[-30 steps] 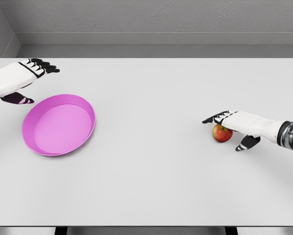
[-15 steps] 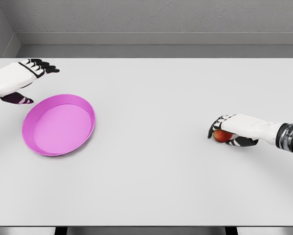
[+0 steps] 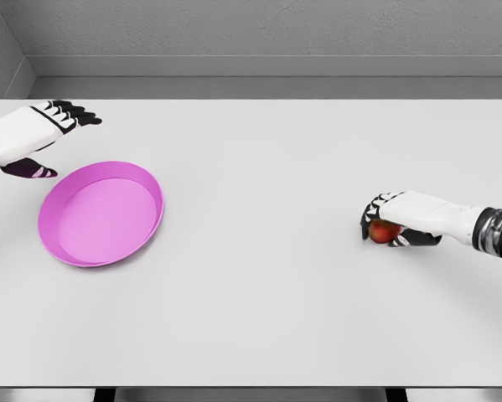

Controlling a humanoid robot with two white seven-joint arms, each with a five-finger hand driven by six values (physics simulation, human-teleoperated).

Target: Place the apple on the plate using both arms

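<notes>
On the right side of the wide white table (image 3: 259, 276), the robot's white right hand (image 3: 401, 219) closes its dark-tipped fingers over a small red apple (image 3: 385, 231), which sits on the tabletop and shows only partly beneath the palm. Far across the surface, at the left, a round magenta plastic plate (image 3: 100, 213) lies flat and holds nothing, well apart from the fruit. The left hand (image 3: 37, 138) hovers just beyond the plate's far-left rim, fingers spread and thumb apart, gripping nothing. The step in hand appears to be the grasp itself: the apple looks enclosed but not yet lifted. The next move likely calls for raising the fruit clear of the table and carrying it leftward, perhaps to meet the waiting left hand before it reaches the plate. The count stands at one apple, one plate, two hands, one table.
</notes>
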